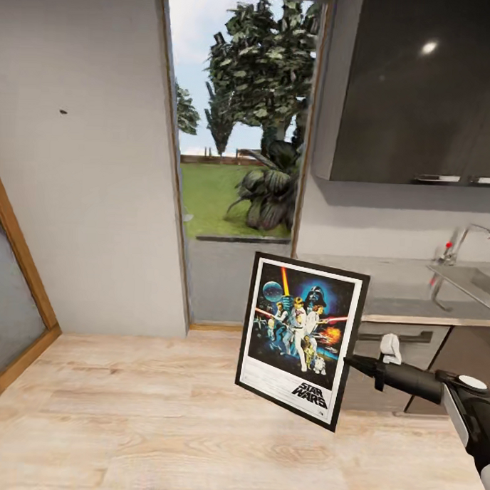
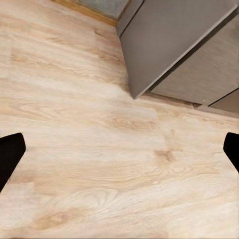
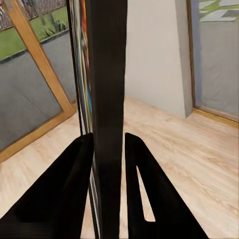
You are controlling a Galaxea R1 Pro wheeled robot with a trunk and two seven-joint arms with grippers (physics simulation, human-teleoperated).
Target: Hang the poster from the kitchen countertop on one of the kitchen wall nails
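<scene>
Right gripper (image 1: 348,361) is clamped onto the poster (image 1: 300,338), pinching the frame's right-hand edge about halfway up. On the right wrist cam you can see both black fingers (image 3: 64,194) squeezed tight against the frame's edge (image 3: 107,99), one on each side, with a sliver of the colourful print showing on one face. So that claw is narrow and definitely holding something.

That poster hangs in the air off the end of the claw, above the light wood floor (image 1: 124,411), tipped a bit so its top leans right. Readable text: "STAR WARS" in chunky black letters at the lower right of the white border. Some tiny print sits to the left of it, but it's too small to make out. Art is the classic blue-orange figures with lightsabers.

Just behind and to the right of the claw is the kitchen countertop (image 1: 406,298), grey, with a sink and tap (image 1: 462,244) at the far right and dark cabinets below it. Far off to the upper left of the claw, one wall nail (image 1: 63,111) shows as a dark speck on the pale grey wall, well apart from the poster.

Left gripper (image 2: 119,149) is spread wide, fingertips (image 2: 11,152) at the frame edges over bare floor, nothing between them.
</scene>
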